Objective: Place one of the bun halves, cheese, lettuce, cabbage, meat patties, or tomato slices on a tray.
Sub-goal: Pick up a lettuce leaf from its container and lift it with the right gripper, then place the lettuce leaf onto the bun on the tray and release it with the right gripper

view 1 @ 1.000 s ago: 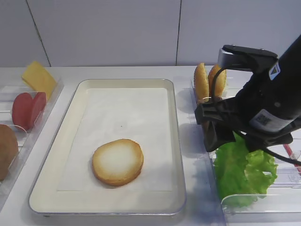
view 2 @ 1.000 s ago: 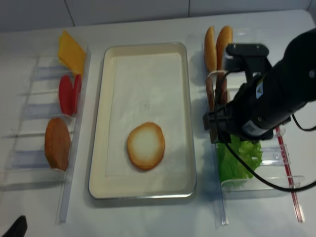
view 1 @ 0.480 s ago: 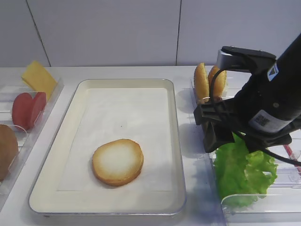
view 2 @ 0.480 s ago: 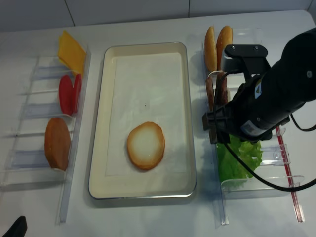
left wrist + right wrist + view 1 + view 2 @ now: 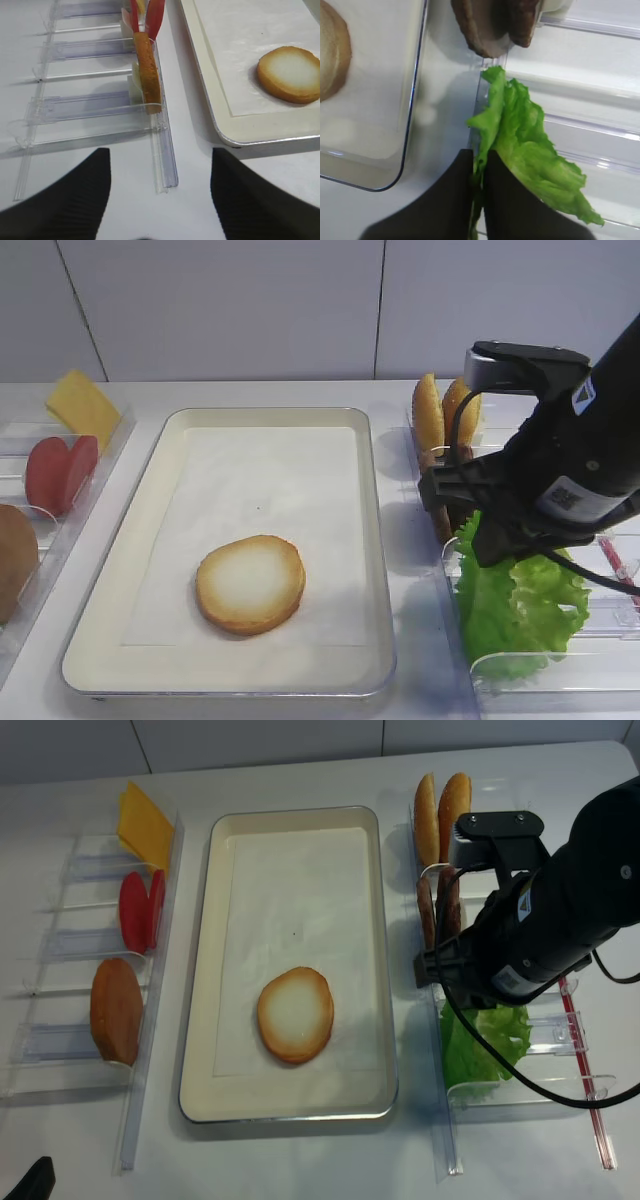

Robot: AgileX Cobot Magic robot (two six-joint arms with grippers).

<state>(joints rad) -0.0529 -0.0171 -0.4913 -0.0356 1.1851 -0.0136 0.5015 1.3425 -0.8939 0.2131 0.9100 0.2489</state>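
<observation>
The frilly green lettuce (image 5: 530, 145) stands in the front slot of the right rack (image 5: 520, 1085). My right gripper (image 5: 480, 152) is shut on the leaf's left edge, which is pinched between the two dark fingers. In the high view that gripper (image 5: 482, 540) sits at the top of the lettuce (image 5: 515, 605). The cream tray (image 5: 376, 540) holds one bun half (image 5: 250, 583), cut face up. My left gripper (image 5: 159, 152) is open over bare table at the front end of the left rack, with nothing between its fingers.
Meat patties (image 5: 438, 910) and two bun halves (image 5: 445, 415) stand behind the lettuce in the right rack. The left rack (image 5: 100, 107) holds cheese (image 5: 82, 405), tomato slices (image 5: 62, 470) and another bun half (image 5: 117, 1010).
The right gripper's jaws have closed from wide open onto the lettuce's edge. The arm has shifted slightly down. The left gripper and the tray's bun half have not moved.
</observation>
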